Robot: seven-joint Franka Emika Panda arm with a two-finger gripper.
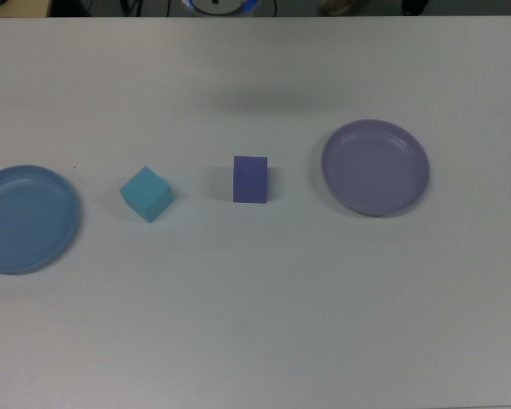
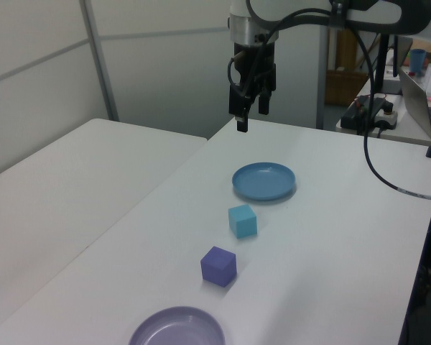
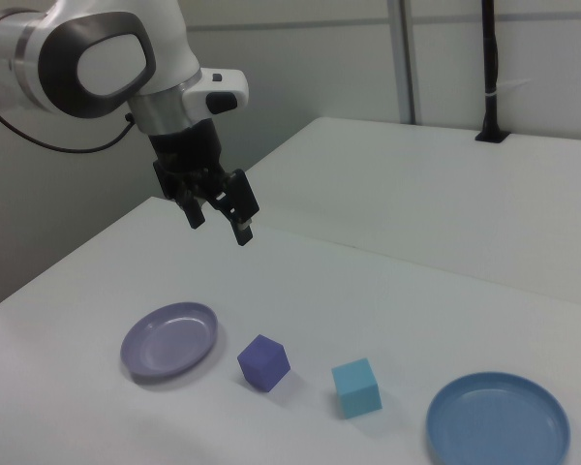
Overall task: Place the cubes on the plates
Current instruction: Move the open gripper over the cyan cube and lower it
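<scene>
end effector (image 3: 218,219) open, aloft | plates (image 1: 376,167) hold nothing | cubes (image 1: 250,180) on table (image 1: 255,324)

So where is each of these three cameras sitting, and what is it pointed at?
Top view: overhead, looking down on the table; no arm shows.
Left view: beside the table, beyond the purple plate, looking along the row; the gripper hangs above.
Right view: the opposite end, nearest the blue plate, gripper high.
All share the cyan cube and violet cube.

Open tabletop is left around the small matte turquoise cube (image 1: 146,193) and the blue-violet cube (image 1: 250,179), which stand apart; clear gaps separate each from the nearest plate.
</scene>
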